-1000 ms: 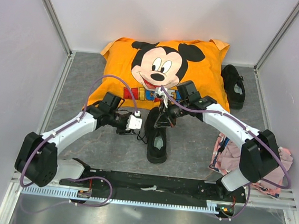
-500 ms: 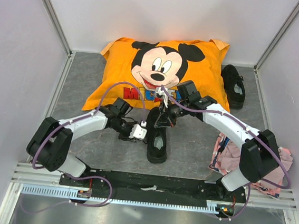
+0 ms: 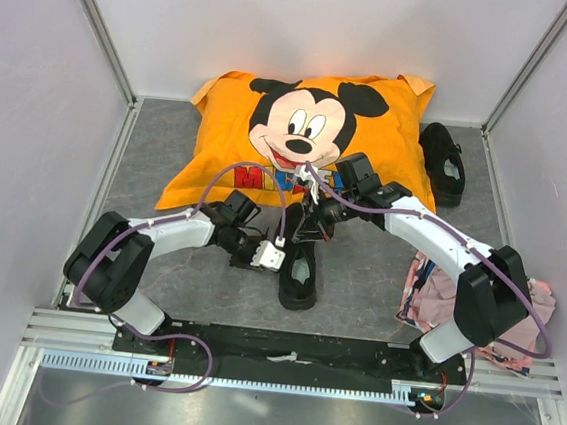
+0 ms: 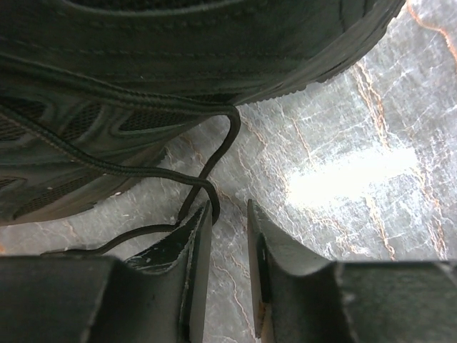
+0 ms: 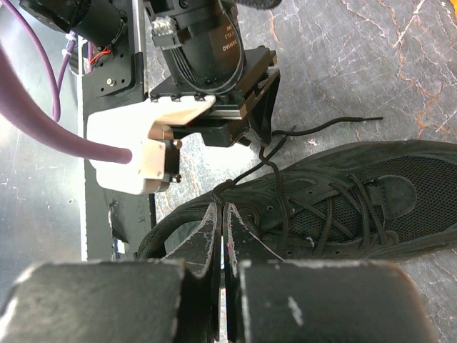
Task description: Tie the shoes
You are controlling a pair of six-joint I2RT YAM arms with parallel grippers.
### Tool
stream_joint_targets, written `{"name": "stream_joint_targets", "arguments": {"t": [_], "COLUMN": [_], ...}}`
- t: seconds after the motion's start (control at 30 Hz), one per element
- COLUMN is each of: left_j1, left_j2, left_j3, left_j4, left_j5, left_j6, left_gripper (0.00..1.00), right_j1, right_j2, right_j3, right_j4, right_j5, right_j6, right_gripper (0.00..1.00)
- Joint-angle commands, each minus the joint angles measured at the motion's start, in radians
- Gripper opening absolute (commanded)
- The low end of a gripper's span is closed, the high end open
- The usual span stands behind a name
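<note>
A: Two shoes, both black. Where, relative to the orange pillow (image 3: 312, 125)?

B: Near shoe (image 3: 299, 274) just in front of pillow's near edge. Far shoe (image 3: 442, 163) just beside pillow's right corner. Pillow itself against back wall.

A: Surface, room?

B: Grey marbled tabletop (image 3: 148, 159), pale walls on three sides, metal rail (image 3: 287, 382) along the front. Pink cloth (image 3: 436, 293) well right of pillow, close to right arm's base.

A: Differences between views?

B: Overhead: whole layout and both arms, fingers too small to judge. Left wrist: side of near shoe filling the top, glare on the marble, loose lace strand (image 4: 214, 153) hanging down to one fingertip. Right wrist: laced upper of same shoe, plus left arm's wrist block just beyond it.

A: Left arm?

B: Elbow folded back left of pillow, forearm low and stretched rightward. Left gripper (image 3: 264, 254) at near shoe's left side, below pillow's near edge. Fingers (image 4: 196, 243) parted by a narrow gap, bare marble visible between, nothing clamped.

A: Right arm?

B: Elbow out right of pillow, forearm reaching back leftward, wrist tipped down. Right gripper (image 3: 307, 225) over near shoe, right at pillow's near edge. Fingers pressed together, lace (image 5: 246, 176) pinched at the tips and pulled up off the shoe.
</note>
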Motion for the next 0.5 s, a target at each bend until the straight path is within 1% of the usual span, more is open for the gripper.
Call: {"name": "stream_joint_targets", "arguments": {"t": [0.0, 0.13, 0.3, 0.4, 0.47], "left_j1": [-0.015, -0.034, -0.048, -0.049, -0.049], "left_j2": [0.017, 0.035, 0.069, 0.083, 0.086], "left_j3": [0.031, 0.031, 0.053, 0.067, 0.068], "left_j4": [0.029, 0.028, 0.031, 0.031, 0.031], "left_j5": [-0.013, -0.030, -0.059, -0.082, -0.081], "left_j6": [0.033, 0.050, 0.031, 0.018, 0.018], "left_gripper": [0.31, 0.26, 0.27, 0.31, 0.28], "right_j1": [0.000, -0.001, -0.006, -0.007, -0.007], "right_j2": [-0.007, -0.005, -0.001, -0.001, -0.002], "right_j3": [-0.010, -0.015, -0.013, -0.013, -0.013], "right_j4": [0.024, 0.024, 0.024, 0.024, 0.024], "right_j5": [-0.004, -0.003, -0.004, -0.006, -0.006], "right_j6": [-0.002, -0.006, -0.002, -0.002, -0.001], "right_gripper": [0.00, 0.00, 0.00, 0.00, 0.00]}}
